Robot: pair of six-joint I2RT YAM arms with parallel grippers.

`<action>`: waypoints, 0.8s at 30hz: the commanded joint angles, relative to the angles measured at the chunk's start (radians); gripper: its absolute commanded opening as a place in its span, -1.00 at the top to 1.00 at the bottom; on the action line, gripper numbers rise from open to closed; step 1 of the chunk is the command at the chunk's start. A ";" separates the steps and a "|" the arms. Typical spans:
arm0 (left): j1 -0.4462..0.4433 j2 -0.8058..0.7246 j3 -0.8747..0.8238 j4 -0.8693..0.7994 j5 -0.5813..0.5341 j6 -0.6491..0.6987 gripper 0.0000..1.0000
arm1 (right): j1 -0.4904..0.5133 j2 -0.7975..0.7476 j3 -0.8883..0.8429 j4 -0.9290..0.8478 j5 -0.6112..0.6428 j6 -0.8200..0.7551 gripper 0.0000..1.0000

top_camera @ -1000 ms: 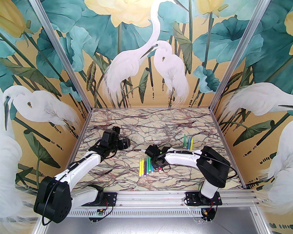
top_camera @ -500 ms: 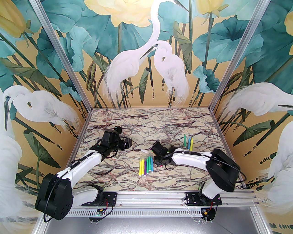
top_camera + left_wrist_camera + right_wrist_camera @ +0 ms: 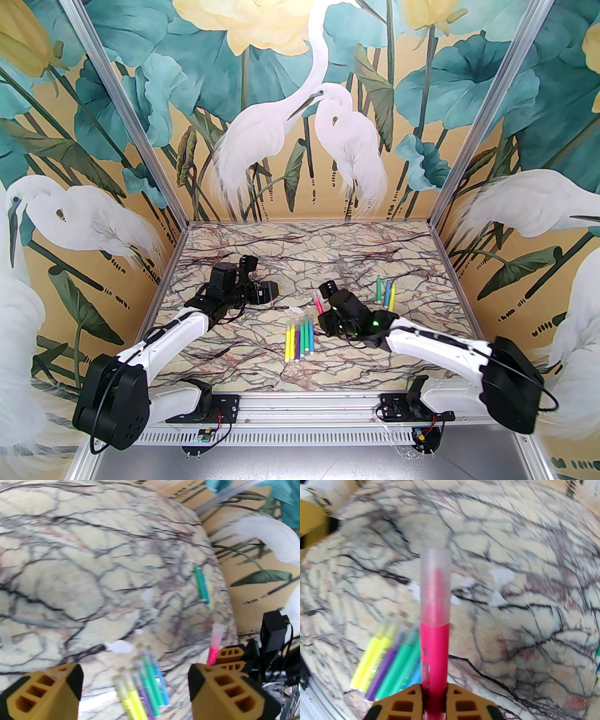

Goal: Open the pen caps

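Top external: right hand [image 3: 323, 317] newly aloft, tight around capped pink pen [image 3: 318, 303]; left hand [image 3: 258, 279] agape, empty.

The right hand [image 3: 434, 692] clamps a pink pen [image 3: 434, 653] low on its barrel, a tan finger [image 3: 412, 700] pressed to either side. The pen points away from the camera, its pale, see-through pen cap [image 3: 436, 585] seated on the tip with pink showing inside. Just left of it, a row of pens [image 3: 389, 660] in yellow, purple, green and blue lies side by side on the marble-patterned bench [image 3: 522, 538]. Pale scraps [image 3: 501, 577] dot the blurred surface beyond.
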 commanded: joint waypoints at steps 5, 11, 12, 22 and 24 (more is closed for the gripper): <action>-0.082 0.038 0.012 0.180 0.242 -0.039 -0.56 | -0.001 -0.040 -0.010 0.089 -0.098 -0.061 0.72; -0.136 0.058 0.027 0.226 0.279 -0.051 -0.53 | 0.004 -0.018 0.017 0.088 -0.124 -0.075 0.73; -0.136 0.060 0.027 0.240 0.283 -0.062 -0.52 | 0.004 -0.016 0.019 0.089 -0.128 -0.076 0.72; -0.149 0.100 0.035 0.304 0.311 -0.110 -0.42 | 0.026 0.021 0.053 0.093 -0.148 -0.085 0.73; -0.151 0.108 0.038 0.312 0.317 -0.115 -0.39 | 0.034 0.029 0.062 0.097 -0.149 -0.090 0.73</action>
